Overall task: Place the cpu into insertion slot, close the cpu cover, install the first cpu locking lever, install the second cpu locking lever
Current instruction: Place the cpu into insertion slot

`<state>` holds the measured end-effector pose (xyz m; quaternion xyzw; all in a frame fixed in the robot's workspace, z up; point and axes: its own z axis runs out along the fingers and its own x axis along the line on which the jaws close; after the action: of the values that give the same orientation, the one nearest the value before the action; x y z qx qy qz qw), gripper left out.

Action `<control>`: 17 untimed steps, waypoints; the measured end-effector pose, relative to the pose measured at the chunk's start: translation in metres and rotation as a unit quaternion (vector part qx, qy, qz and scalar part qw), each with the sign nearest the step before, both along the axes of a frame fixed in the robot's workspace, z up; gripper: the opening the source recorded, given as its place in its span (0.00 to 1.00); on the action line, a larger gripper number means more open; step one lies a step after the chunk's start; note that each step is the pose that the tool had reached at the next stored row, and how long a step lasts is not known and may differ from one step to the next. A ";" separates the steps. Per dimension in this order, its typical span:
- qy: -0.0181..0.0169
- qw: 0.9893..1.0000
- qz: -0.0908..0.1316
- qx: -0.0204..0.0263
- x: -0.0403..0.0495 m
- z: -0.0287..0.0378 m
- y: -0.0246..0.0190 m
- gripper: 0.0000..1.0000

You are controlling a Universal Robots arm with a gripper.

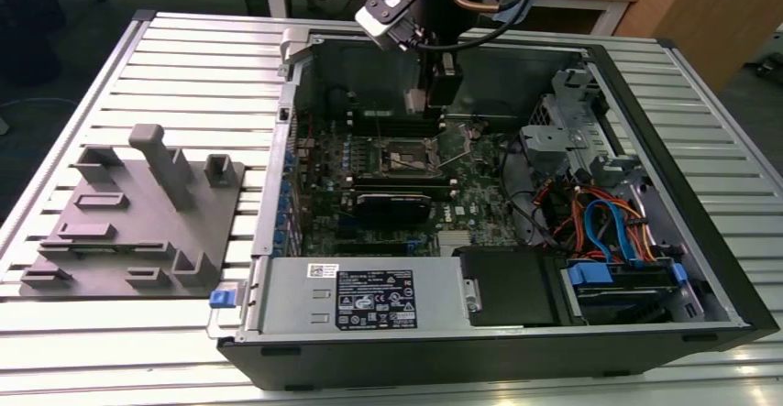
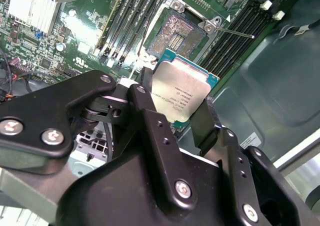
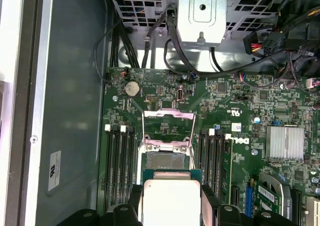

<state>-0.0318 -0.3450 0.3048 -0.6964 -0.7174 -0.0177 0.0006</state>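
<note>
cpu (image 2: 182, 93) was pinched by two opposite edges between my gripper (image 2: 176, 98) fingers, metal top showing in both wrist views, so it wasn't seated in anything. Big stuff first: a slatted metal table (image 1: 183, 58), with the open computer case (image 1: 722, 268) lying on it toward the exterior view's right edge and a grey fixture block (image 1: 135, 213) near the exterior view's left edge. Inside the case, the green motherboard (image 3: 225, 111) covered most of the floor. I hung over the case's far end and held the cpu in the air near the insertion slot (image 3: 166, 160), apart from it. The slot was bare, contacts showing. The cpu cover (image 3: 169, 114) stood flipped up off the slot. A thin lever rod (image 2: 235, 32) stuck out beside one slot corner.
</note>
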 end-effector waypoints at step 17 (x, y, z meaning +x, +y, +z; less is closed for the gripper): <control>0.000 1.000 0.000 0.000 0.0000 -0.0100 0.0001 0.54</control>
<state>-0.0318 -0.3449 0.2948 -0.6964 -0.7174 -0.0177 0.0007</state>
